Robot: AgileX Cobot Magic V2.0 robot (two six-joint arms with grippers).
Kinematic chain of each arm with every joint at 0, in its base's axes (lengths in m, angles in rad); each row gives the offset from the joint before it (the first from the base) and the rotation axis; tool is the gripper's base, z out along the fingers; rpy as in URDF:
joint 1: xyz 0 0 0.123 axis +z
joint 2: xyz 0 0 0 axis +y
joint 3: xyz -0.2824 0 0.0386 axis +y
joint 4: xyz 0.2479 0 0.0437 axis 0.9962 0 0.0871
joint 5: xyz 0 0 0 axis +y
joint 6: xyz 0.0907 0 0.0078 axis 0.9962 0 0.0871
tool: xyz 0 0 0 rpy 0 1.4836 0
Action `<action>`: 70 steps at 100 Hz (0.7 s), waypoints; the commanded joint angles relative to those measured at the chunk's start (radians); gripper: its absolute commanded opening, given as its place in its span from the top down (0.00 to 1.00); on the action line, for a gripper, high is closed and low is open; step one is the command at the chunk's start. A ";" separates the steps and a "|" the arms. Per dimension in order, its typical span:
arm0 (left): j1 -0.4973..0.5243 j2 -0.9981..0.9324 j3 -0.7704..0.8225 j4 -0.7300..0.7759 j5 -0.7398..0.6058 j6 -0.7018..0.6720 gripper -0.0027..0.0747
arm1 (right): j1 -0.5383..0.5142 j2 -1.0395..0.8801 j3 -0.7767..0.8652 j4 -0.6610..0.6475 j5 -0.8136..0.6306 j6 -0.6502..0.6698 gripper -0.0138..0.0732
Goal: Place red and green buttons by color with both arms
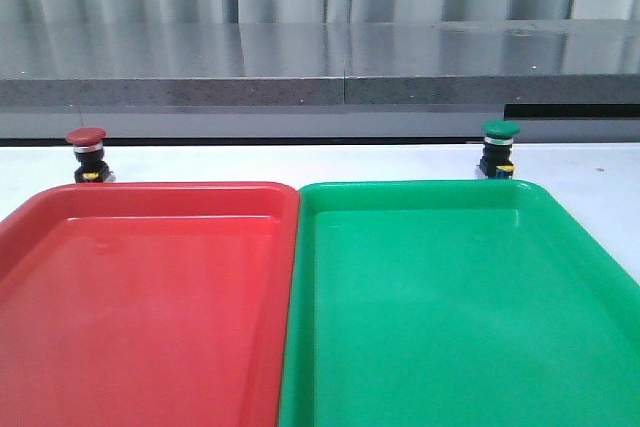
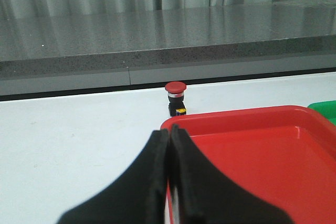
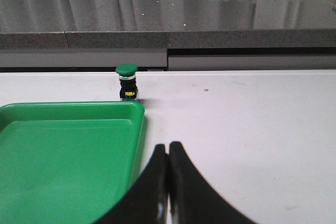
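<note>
Front view: red button (image 1: 86, 154) sits toward the desk's far-left edge behind the red tray (image 1: 150, 197), green button (image 1: 499, 148) far-right behind the green tray (image 1: 420, 192); both trays hold nothing.

Left wrist: left gripper (image 2: 169, 135) clenched, so open up first.

Right wrist: right gripper (image 3: 168, 149) same deal.

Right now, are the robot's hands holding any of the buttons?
No. Both grippers are shut and hold nothing: left gripper, right gripper. The red button and green button stand on the table beyond the trays.
</note>
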 commanded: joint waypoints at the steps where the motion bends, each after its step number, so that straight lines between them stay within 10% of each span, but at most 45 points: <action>1: 0.002 -0.033 0.026 -0.003 -0.083 -0.003 0.99 | -0.007 -0.019 -0.017 -0.001 -0.081 -0.012 0.91; 70: 0.002 0.050 -0.111 -0.118 0.034 -0.008 0.99 | -0.007 -0.019 -0.017 -0.001 -0.081 -0.012 0.91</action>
